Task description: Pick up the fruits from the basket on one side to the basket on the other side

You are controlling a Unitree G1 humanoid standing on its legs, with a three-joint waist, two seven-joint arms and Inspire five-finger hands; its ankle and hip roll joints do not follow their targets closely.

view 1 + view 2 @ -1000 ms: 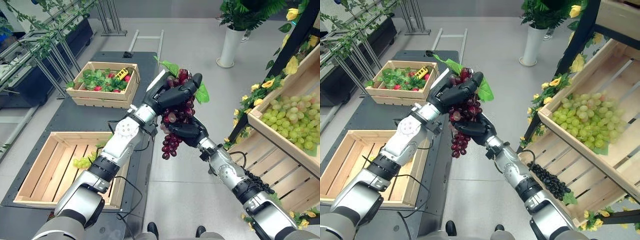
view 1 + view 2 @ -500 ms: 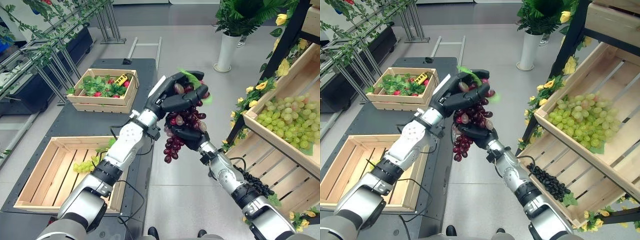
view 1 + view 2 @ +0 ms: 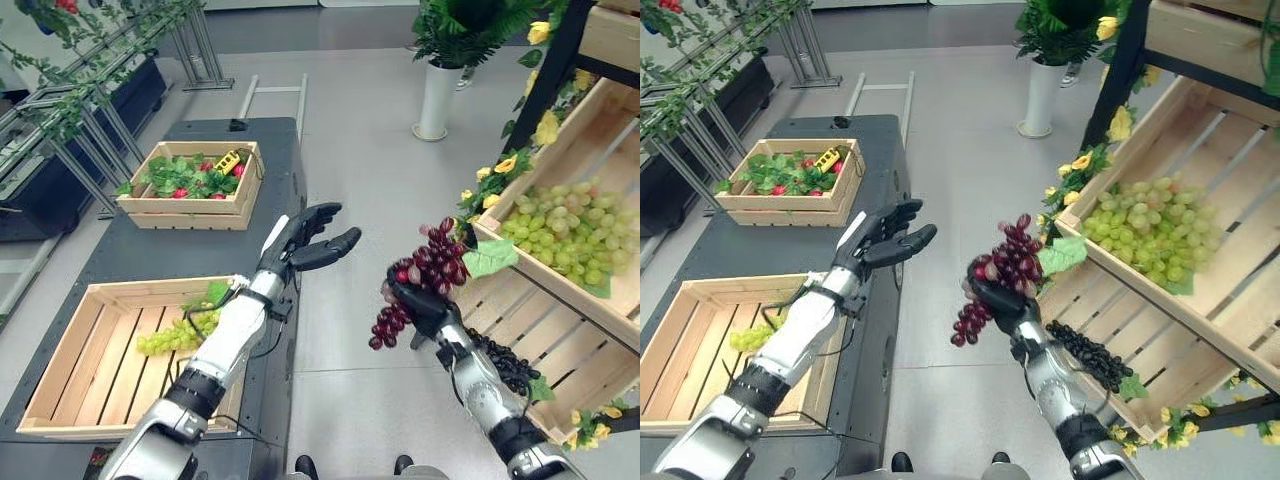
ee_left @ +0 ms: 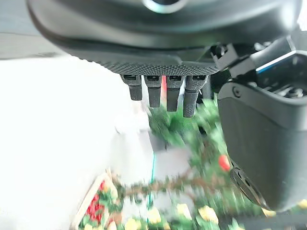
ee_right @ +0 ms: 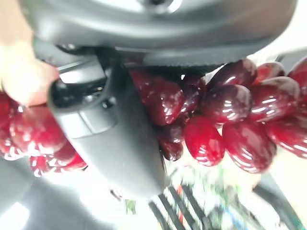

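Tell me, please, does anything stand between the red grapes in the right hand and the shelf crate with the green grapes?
Nothing visible does. The right hand holds the red grapes in open air beside the shelf crate; the bunch's leaf nearly meets its front edge. The left hand hangs open, apart.

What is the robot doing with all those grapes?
The right robot hand is holding a bunch of red grapes in the air, next to a slanted crate of green grapes. The left robot hand is open and holding nothing. Below it, a wooden crate on the dark platform has one small green bunch inside.
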